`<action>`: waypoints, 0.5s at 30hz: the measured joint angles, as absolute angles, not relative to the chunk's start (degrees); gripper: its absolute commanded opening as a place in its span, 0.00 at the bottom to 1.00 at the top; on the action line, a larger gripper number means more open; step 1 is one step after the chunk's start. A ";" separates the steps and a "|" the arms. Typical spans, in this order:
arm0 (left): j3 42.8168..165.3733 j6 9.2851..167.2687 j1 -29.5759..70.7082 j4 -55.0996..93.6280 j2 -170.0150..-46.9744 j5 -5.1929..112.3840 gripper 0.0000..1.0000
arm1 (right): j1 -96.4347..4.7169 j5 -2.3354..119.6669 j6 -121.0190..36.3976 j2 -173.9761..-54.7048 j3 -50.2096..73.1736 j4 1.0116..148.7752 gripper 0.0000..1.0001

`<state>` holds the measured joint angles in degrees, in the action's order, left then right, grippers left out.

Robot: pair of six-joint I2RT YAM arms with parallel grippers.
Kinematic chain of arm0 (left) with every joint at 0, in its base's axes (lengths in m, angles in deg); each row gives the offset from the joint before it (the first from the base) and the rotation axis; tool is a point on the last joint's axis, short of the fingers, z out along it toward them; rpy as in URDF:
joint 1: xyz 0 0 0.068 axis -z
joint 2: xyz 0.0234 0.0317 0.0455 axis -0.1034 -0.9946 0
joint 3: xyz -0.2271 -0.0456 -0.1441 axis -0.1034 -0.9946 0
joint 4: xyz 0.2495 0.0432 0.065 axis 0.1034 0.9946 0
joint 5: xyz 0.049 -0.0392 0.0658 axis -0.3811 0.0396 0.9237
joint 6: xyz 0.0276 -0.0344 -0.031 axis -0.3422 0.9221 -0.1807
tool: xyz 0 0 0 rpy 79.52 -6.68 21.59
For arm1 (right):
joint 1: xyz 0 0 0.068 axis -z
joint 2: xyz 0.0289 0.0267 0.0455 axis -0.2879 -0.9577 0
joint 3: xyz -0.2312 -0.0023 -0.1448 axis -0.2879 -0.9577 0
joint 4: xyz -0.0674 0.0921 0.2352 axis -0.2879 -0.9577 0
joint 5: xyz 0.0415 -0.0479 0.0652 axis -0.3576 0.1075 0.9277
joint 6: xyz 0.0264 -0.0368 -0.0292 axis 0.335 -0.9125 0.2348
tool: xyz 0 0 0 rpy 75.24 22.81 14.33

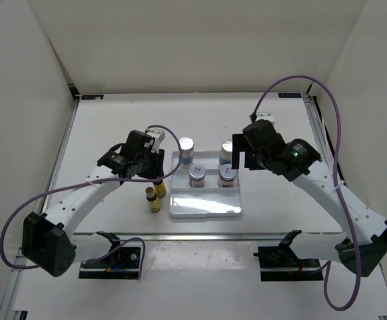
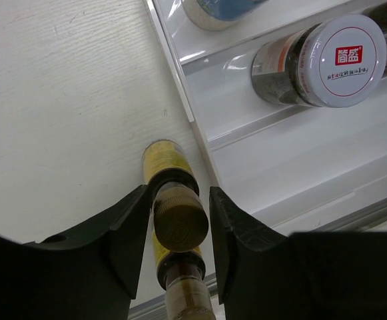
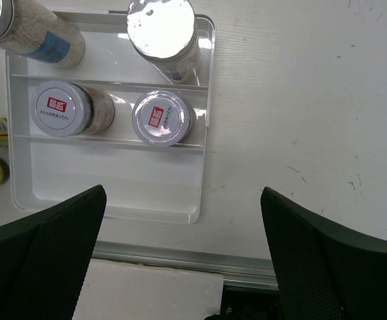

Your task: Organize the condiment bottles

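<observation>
Between the fingers point(image 2: 130, 227) of the left gripper point(image 2: 178, 193) stands the nearer-to-tray yellow bottle point(image 2: 180, 220). It is upright on the table point(image 2: 66, 100), and the two black fingers are closing in on either side of its dark cap, but the gripper is not yet clenched on it. Just behind that bottle, on the arm's side of the fingers, stands the second yellow bottle point(image 1: 153, 200), also upright. The wrist view shows only part of it low in the gap, and whether the two bottles touch cannot be told. Both stand outside the white tray point(image 2: 300, 153), whose left wall runs just to the right of the right-hand finger.

Inside the tray, forward and to the right of the left gripper, the left red-label jar point(image 2: 343, 60) stands in the middle row, its silver lid facing up. Beyond it, in the far row, stands the left tall bottle point(image 1: 187, 150).

The right gripper point(image 3: 182, 193) hangs above the right half of the tray with its fingers spread wide and nothing between them. Below it and ahead of its fingers, the right red-label jar point(image 3: 160, 119) stands in the middle row, close to the other jar but apart from it. The right tall bottle point(image 3: 163, 33) stands in the far row directly beyond that jar, near the tray's right wall. From this wrist both yellow bottles show at the far left edge, outside the tray.
</observation>
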<state>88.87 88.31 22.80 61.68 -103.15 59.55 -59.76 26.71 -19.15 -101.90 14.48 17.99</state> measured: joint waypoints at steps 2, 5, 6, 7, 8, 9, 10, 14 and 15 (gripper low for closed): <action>88.87 88.36 23.19 61.70 -103.15 59.64 0.46 | -59.65 26.69 -19.15 -101.90 14.48 17.99 1.00; 88.90 88.05 23.85 61.77 -103.17 60.49 0.41 | -59.50 26.69 -19.17 -101.90 14.48 17.91 1.00; 88.96 88.05 24.00 61.79 -103.17 60.82 0.39 | -59.50 26.69 -19.15 -101.90 14.48 17.91 1.00; 89.01 88.05 24.17 61.84 -103.17 61.08 0.37 | -59.50 26.69 -19.15 -101.90 14.48 17.88 1.00; 89.07 88.01 24.33 61.97 -103.17 61.41 0.33 | -59.50 26.69 -19.28 -101.90 14.50 17.84 1.00; 89.14 88.01 24.59 62.08 -103.17 61.80 0.30 | -59.50 26.69 -19.32 -101.90 14.48 17.80 1.00; 89.22 88.01 24.66 62.21 -103.19 61.96 0.27 | -59.50 26.69 -19.39 -101.90 14.48 17.73 1.00; 90.73 88.05 24.83 64.22 -104.11 62.85 0.20 | -59.50 26.69 -19.59 -101.90 14.48 17.49 1.00; 91.30 88.05 24.83 64.70 -104.57 63.00 0.20 | -59.50 26.69 -19.61 -101.90 14.48 17.38 1.00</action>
<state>91.30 88.05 24.83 64.70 -104.57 63.00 -59.50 26.69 -19.61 -101.90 14.48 17.38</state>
